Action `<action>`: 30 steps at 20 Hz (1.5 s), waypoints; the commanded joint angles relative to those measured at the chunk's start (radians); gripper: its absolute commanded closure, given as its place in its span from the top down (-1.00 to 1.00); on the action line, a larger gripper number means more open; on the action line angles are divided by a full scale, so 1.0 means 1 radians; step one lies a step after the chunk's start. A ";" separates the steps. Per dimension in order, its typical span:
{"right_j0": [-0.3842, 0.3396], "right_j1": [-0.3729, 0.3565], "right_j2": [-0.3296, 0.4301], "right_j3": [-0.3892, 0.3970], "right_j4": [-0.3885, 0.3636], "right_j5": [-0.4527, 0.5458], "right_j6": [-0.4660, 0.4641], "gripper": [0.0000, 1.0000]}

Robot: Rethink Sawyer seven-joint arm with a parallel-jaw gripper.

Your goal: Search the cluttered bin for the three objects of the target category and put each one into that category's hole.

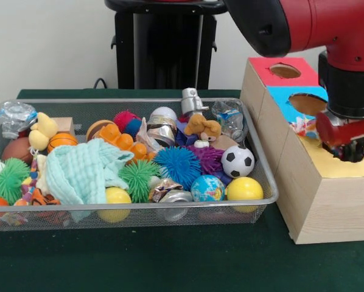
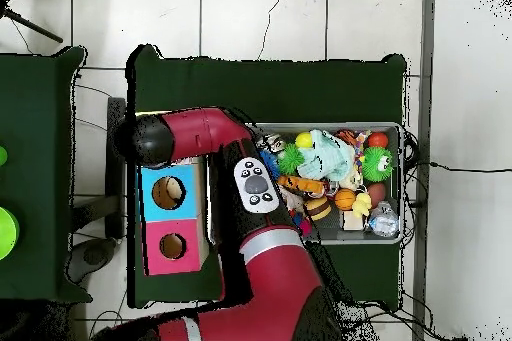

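Observation:
The wire mesh bin (image 1: 139, 101) sits on the green table, full of toys, and also shows in the overhead view (image 2: 401, 182). Three wooden boxes stand to its right, with a red top (image 1: 264, 63), a blue top (image 1: 283, 98) and a yellow top (image 1: 346, 168). The red and blue tops each have a round hole. My gripper (image 1: 353, 148) hangs low over the yellow box's hole. I cannot tell whether it is open or shut. A small colourful scrap (image 1: 304, 126) shows beside it. In the overhead view the arm (image 2: 200, 135) hides the gripper.
In the bin lie a soccer ball (image 1: 237, 161), a yellow ball (image 1: 244, 189), a globe ball (image 1: 207, 188), a blue spiky ball (image 1: 178, 165), a mint cloth (image 1: 84, 170), a yellow duck (image 1: 43, 129) and a teddy (image 1: 203, 128). The robot's pedestal (image 1: 164, 48) stands behind.

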 commanded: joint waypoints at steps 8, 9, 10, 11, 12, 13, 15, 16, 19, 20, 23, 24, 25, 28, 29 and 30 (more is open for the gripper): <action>0.064 0.187 -0.100 -0.125 -0.058 -0.214 0.153 -1.00; 0.058 0.198 -0.095 -0.130 -0.058 -0.226 0.143 -1.00; 0.050 0.207 -0.087 -0.137 -0.060 -0.234 0.126 -1.00; 0.040 0.213 -0.078 -0.139 -0.063 -0.238 0.108 -1.00; 0.030 0.219 -0.068 -0.143 -0.068 -0.240 0.088 -1.00; 0.018 0.224 -0.057 -0.147 -0.072 -0.238 0.066 -1.00; -0.006 0.231 -0.034 -0.152 -0.080 -0.228 0.018 -1.00; -0.019 0.232 -0.020 -0.152 -0.083 -0.219 -0.008 -1.00; -0.061 0.245 0.027 -0.161 -0.094 -0.189 -0.094 -1.00; -0.075 0.253 0.042 -0.163 -0.100 -0.184 -0.119 -1.00; -0.116 0.282 0.084 -0.163 -0.133 -0.213 -0.163 -1.00; -0.132 0.296 0.097 -0.161 -0.137 -0.215 -0.168 -1.00; -0.139 0.304 0.098 -0.159 -0.144 -0.217 -0.160 -1.00; -0.149 0.318 0.096 -0.144 -0.191 -0.298 -0.112 -1.00; -0.144 0.313 0.089 -0.141 -0.208 -0.325 -0.089 -1.00; -0.138 0.307 0.082 -0.143 -0.207 -0.302 -0.073 -1.00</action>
